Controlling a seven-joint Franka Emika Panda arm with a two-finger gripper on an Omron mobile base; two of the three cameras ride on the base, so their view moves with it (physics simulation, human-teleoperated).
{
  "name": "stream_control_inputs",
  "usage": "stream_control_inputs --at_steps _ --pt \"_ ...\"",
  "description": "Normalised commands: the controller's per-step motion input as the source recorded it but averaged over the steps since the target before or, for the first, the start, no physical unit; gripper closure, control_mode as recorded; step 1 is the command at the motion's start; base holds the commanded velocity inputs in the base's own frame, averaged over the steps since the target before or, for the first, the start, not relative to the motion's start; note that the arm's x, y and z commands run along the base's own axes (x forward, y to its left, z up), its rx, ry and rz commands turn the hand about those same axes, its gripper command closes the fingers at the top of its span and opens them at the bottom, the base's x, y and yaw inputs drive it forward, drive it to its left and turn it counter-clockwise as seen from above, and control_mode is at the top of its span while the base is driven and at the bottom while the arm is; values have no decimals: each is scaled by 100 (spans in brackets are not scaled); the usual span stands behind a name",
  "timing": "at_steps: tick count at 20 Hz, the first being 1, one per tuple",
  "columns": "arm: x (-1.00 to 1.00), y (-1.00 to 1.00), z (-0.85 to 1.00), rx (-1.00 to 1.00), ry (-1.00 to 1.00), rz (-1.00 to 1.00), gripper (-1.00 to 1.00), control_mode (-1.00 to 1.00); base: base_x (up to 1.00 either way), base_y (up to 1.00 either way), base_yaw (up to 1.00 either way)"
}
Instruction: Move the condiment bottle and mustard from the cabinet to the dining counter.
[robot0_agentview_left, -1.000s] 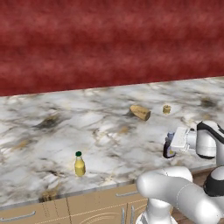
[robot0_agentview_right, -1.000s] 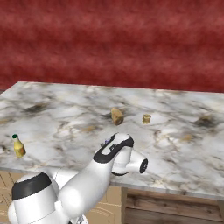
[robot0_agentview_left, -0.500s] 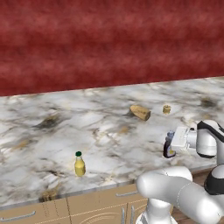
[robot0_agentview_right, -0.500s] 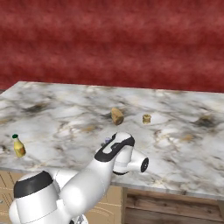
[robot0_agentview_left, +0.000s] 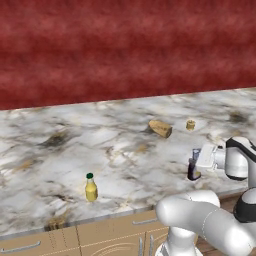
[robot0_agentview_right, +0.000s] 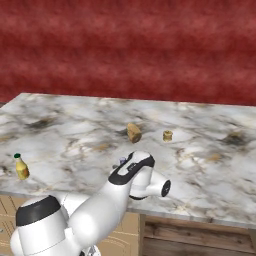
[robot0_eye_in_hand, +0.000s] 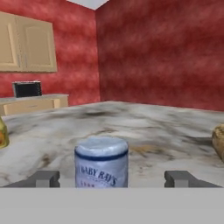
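Condiment bottle (robot0_agentview_left: 193, 169) stands upright near the front edge of the dining counter (robot0_agentview_left: 120, 150), between the spread fingertips (robot0_eye_in_hand: 43, 178) of the gripper (robot0_eye_in_hand: 111, 178), which is released and not clasping it; mustard (robot0_agentview_left: 90, 187) stands well apart to the left on the same marble

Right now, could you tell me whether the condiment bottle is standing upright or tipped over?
Upright: the condiment bottle stands on the dining counter, cap up, between the open end effector fingertips.
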Motion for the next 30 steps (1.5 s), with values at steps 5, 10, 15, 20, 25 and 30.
stream_control_inputs --at_steps 5,10,15,20,25,30 --pt "0 -14 8 0 0 0 -100 -100 0 0 0" --pt "0 -15 37 0 0 0 -100 -100 0 0 0" --pt "0 0 58 0 0 0 -100 -100 0 0 0" --pt "-5 0 67 -3 0 0 -100 -100 0 0 0" --pt "-18 0 74 -18 0 -2 -100 -100 0 0 0" --pt "-54 7 76 -42 0 -17 -100 -100 0 0 0"
